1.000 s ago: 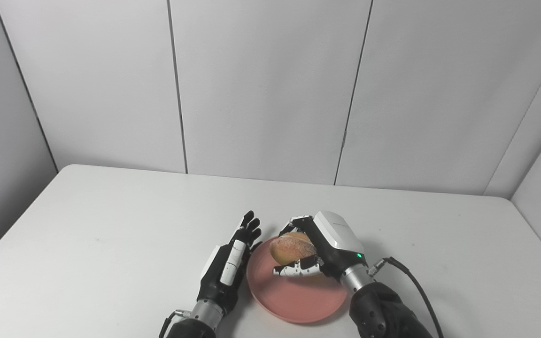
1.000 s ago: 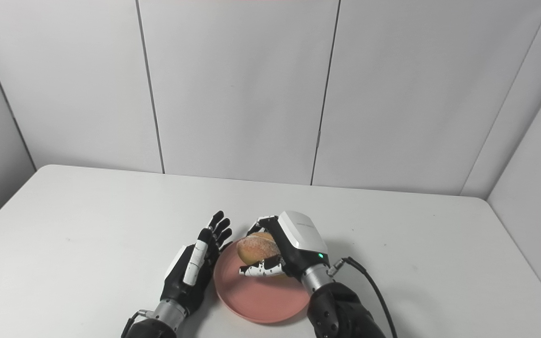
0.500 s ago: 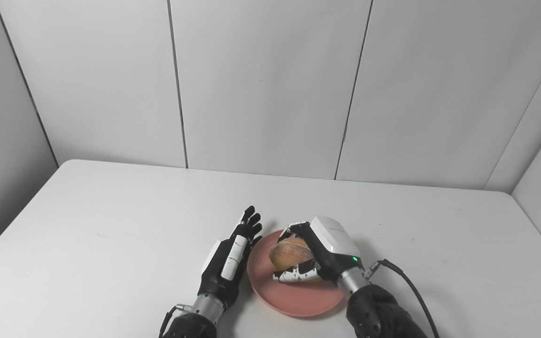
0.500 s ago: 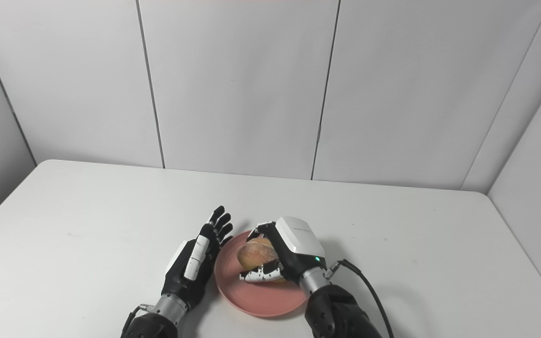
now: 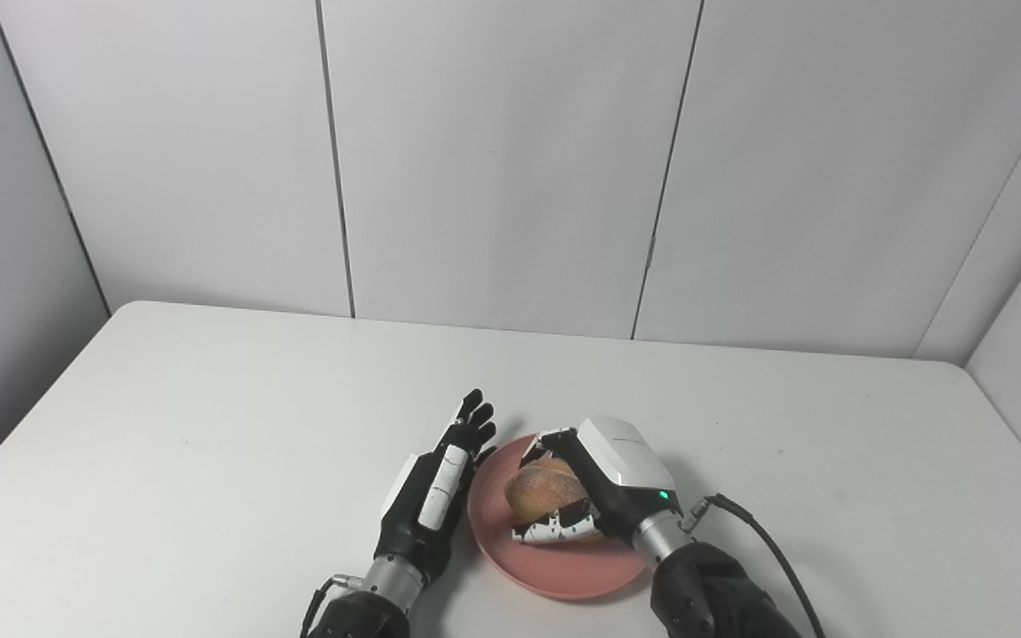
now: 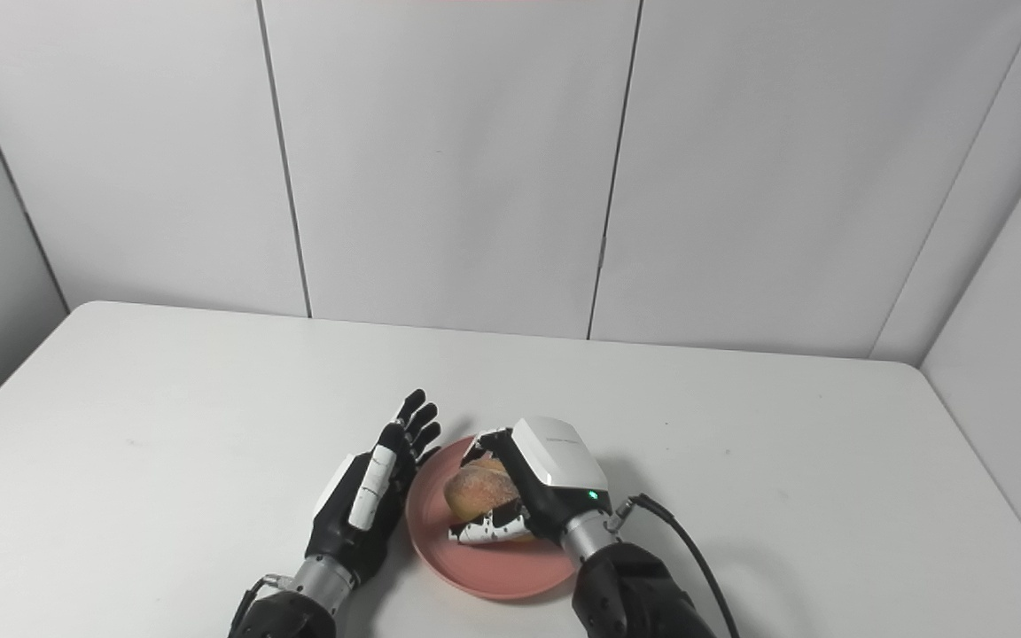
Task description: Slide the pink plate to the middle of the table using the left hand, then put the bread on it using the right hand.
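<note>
A round pink plate (image 5: 564, 571) lies on the white table near its front edge, about midway across. My right hand (image 5: 604, 487) reaches over the plate and is shut on a golden-brown bread roll (image 5: 541, 492), which sits low over the plate's middle; whether it touches the plate I cannot tell. My left hand (image 5: 435, 492) rests edge-up against the plate's left rim, open with its fingers stretched forward and holding nothing. The same scene appears in the right eye view: plate (image 6: 493, 571), bread (image 6: 479, 492), right hand (image 6: 541, 483), left hand (image 6: 369, 492).
The white table (image 5: 209, 443) stretches wide to the left, right and back of the plate. Grey panel walls stand behind and at both sides. A black cable (image 5: 767, 540) trails from my right wrist over the table.
My right hand has lowered the bread toward the plate and drawn slightly nearer. The camera tilted a little between the first and later frames. My left hand has stayed beside the plate.
</note>
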Available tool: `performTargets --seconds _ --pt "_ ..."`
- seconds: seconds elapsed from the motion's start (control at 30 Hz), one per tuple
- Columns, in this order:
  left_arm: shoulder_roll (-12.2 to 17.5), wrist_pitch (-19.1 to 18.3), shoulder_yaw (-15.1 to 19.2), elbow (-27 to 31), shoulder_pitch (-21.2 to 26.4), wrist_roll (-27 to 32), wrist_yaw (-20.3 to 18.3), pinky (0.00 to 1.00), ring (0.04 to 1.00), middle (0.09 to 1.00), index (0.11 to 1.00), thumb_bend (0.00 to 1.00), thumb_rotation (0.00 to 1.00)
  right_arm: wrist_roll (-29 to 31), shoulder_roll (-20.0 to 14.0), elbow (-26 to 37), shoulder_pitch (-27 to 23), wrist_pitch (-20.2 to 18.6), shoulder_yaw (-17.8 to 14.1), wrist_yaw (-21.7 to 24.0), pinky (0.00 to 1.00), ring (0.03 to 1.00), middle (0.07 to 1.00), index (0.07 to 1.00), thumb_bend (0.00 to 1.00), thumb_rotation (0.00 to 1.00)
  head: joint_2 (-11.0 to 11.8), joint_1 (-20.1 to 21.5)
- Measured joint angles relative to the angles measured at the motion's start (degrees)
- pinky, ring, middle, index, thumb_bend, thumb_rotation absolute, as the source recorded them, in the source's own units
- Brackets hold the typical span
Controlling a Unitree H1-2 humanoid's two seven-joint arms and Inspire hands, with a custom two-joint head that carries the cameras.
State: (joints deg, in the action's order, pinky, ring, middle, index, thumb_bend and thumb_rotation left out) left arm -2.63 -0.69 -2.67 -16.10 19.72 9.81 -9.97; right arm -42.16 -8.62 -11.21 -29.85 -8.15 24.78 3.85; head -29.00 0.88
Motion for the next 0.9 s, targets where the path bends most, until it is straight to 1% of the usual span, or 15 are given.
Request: performTargets --seconds 0.03,0.1,0.13,0.2,0.33,0.5,0.63,0.8,0.9 --pt "0.0 0.0 0.0 0.0 0.0 0.0 0.0 0.96 1.000 1.000 1.000 0.98 0.87 -0.2 0.0 0.2 0.1 0.0 0.0 0.1 0.39 0.493 0.593 0.677 0.98 0.68 0.1 0.0" --pt "0.0 0.0 0.0 0.1 0.0 0.0 -0.1 0.96 1.000 1.000 1.000 0.98 0.87 -0.4 0.0 0.3 0.2 0.0 -0.1 0.5 0.39 0.496 0.601 0.688 0.99 0.69 0.0 0.0" --pt "0.0 0.0 -0.1 0.1 -0.1 0.0 -0.1 0.97 1.000 1.000 1.000 0.98 0.88 -0.4 0.0 0.4 0.3 0.0 -0.2 0.5 0.41 0.525 0.629 0.706 1.00 0.71 0.0 0.1" --pt "0.1 -0.1 -0.2 0.2 -0.1 0.0 -0.1 0.98 1.000 1.000 1.000 0.98 0.88 -0.6 0.0 0.5 0.5 0.0 -0.4 0.5 0.42 0.545 0.651 0.718 1.00 0.73 0.0 0.1" --pt "0.1 -0.2 -0.3 0.6 -0.4 0.0 -0.1 0.98 1.000 1.000 1.000 0.98 0.88 -0.6 0.1 1.2 0.8 -0.1 -0.9 0.6 0.49 0.625 0.732 0.755 1.00 0.75 0.0 0.2" --pt "0.2 -0.3 -0.3 0.7 -0.4 0.0 -0.1 0.97 1.000 1.000 1.000 0.99 0.88 -0.6 0.3 1.7 1.0 -0.1 -1.5 0.6 0.52 0.663 0.766 0.762 1.00 0.78 0.0 0.2" --pt "0.2 -0.3 -0.4 0.7 -0.4 0.0 -0.1 0.99 1.000 1.000 1.000 0.99 0.89 -0.6 0.4 1.7 1.3 -0.1 -1.7 0.2 0.55 0.705 0.793 0.751 1.00 0.79 -0.1 0.3" --pt "0.5 -0.2 -0.9 0.8 -0.5 -0.9 -0.1 0.99 1.000 1.000 1.000 0.98 0.90 -0.5 0.5 1.7 2.1 0.1 -2.1 -2.3 0.59 0.742 0.812 0.754 1.00 0.80 -0.1 0.4" --pt "0.6 -0.1 -1.0 0.9 -0.5 -1.1 -0.1 0.99 1.000 1.000 1.000 0.99 0.90 -0.2 0.6 2.2 2.6 0.9 -2.6 -4.1 0.60 0.744 0.801 0.750 1.00 0.80 -0.1 0.5"
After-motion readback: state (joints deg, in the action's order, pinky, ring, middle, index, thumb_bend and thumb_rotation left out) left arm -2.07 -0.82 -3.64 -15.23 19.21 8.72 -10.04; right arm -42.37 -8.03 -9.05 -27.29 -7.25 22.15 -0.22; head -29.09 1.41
